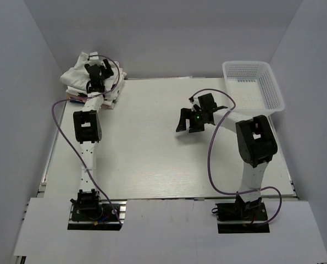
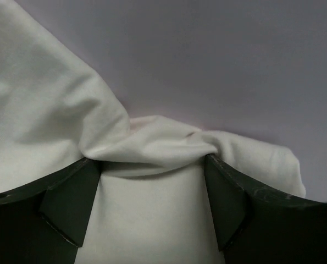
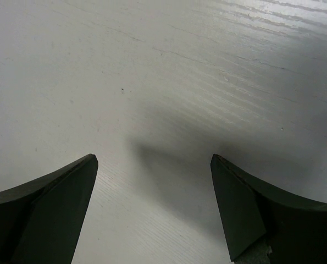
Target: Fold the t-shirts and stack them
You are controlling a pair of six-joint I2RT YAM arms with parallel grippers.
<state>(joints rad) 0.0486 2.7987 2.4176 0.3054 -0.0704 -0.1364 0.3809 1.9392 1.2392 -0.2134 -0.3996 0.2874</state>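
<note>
White wood-grain worktop (image 1: pixel 152 165), grey walls on three sides.

Far left corner: heap of whitish soft cloth t-shirts (image 1: pixel 78 74). The top one is loose and rumpled, sitting on flatter folded layers that show pinkish and dark edges at the near side. This heap is on the worktop, well apart from the basket.

Left gripper (image 1: pixel 99 69) is right on top of that heap, arm stretched along the left edge, purple cable looping beside it. In the left wrist view the same whitish cloth (image 2: pixel 42 99) fills the left side and bottom of the frame. A bunched ridge of it runs across between the two dark fingers (image 2: pixel 70 203). Left gripper (image 2: pixel 152 165) has its fingers spread wide, with cloth touching both tips and lying loose in the gap rather than squeezed tight. Grey wall behind.

Right of centre: right gripper (image 1: pixel 189 124) is low over bare worktop, nearer the far edge than the near one, with a small green light on its body. In the right wrist view the fingers (image 3: pixel 59 209) are spread wide, only worktop (image 3: pixel 152 66) and their shadow between them, and the right gripper (image 3: pixel 154 159) touches no cloth.

Far right corner: white plastic mesh basket (image 1: pixel 274 91), rectangular, upright and partly overhanging the worktop's far right corner. Its own mesh floor and walls show through the open top.
</note>
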